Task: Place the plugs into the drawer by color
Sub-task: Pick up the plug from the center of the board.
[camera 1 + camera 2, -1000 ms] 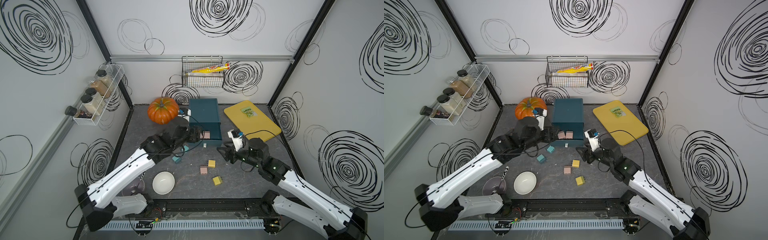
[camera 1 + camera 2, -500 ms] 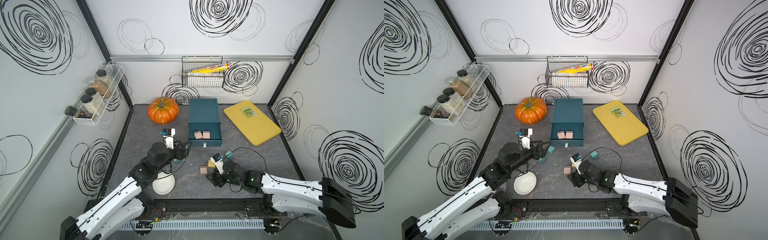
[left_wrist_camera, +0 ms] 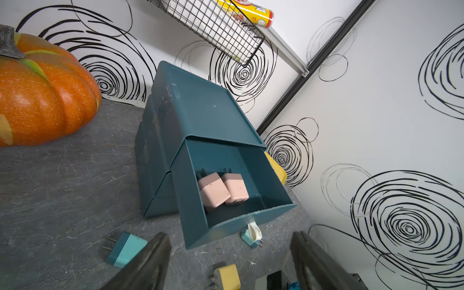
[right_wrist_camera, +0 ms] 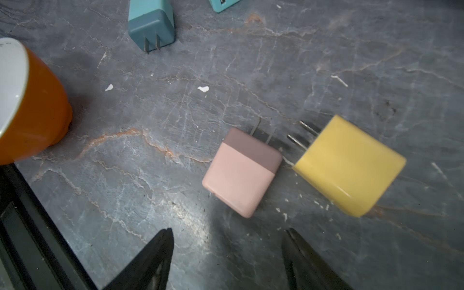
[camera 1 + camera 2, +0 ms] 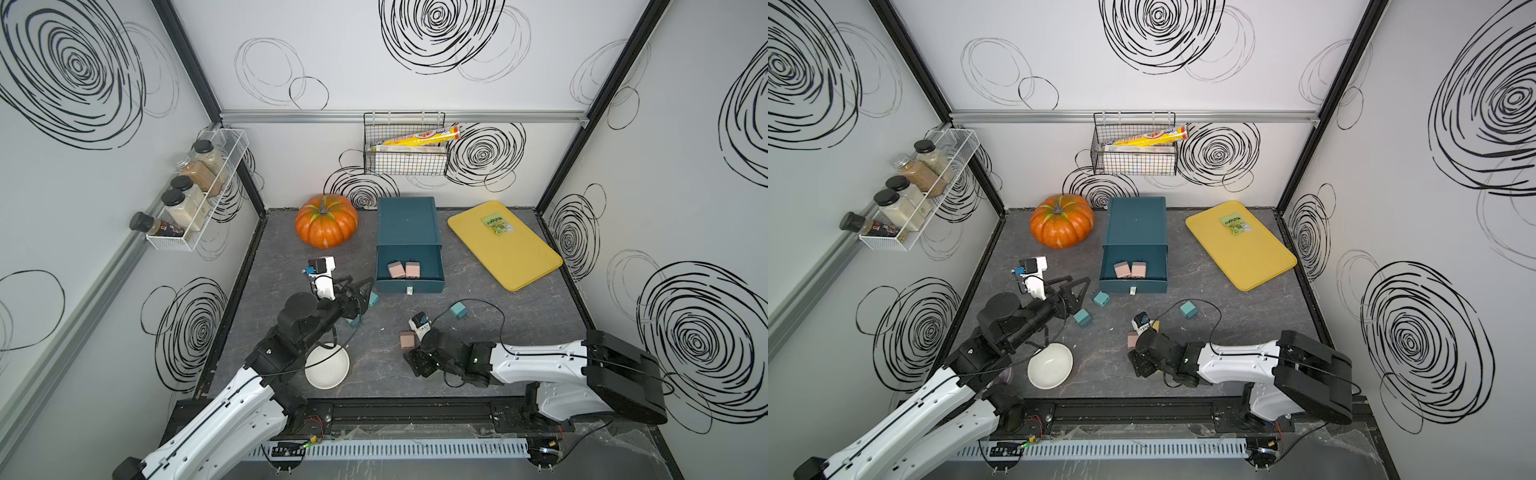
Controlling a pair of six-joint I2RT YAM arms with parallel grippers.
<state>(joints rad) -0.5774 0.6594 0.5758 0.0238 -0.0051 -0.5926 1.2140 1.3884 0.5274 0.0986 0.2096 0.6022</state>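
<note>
Spice rack (image 5: pixel 195 195) is mounted on the left wall. White bowl (image 5: pixel 328 368) is set near the front edge of the worktop (image 5: pixel 540 316), beside the left arm. Pumpkin (image 5: pixel 326 222) is parked far left.

Left end effector (image 3: pixel 230 234) is seen spread with nothing pinched, and is held just near-left of the drawer (image 5: pixel 407 220). First teal plug (image 5: pixel 1082 318) and second teal plug (image 5: pixel 1101 298) are lying on the worktop close to its fingers.

The top tray of the drawer is pulled out toward the near side. Two pink plugs (image 5: pixel 397 271) are lying inside it side by side, touching, with prongs pointed far.

Loose pink plug (image 4: pixel 241 173) is on the worktop, near of the drawer and right of the bowl. Yellow plug (image 4: pixel 349 165) is just beside it. Contact between them cannot be told.

Right end effector (image 4: pixel 227 241) is spread and empty, low over the worktop. The loose pink plug is just ahead of its fingertips, not between them.

Third teal plug (image 5: pixel 458 310) is lying near-right of the drawer front, apart from the others. Yellow board (image 5: pixel 505 253) is placed far right, with a green packet (image 5: pixel 498 223) on it.
</note>
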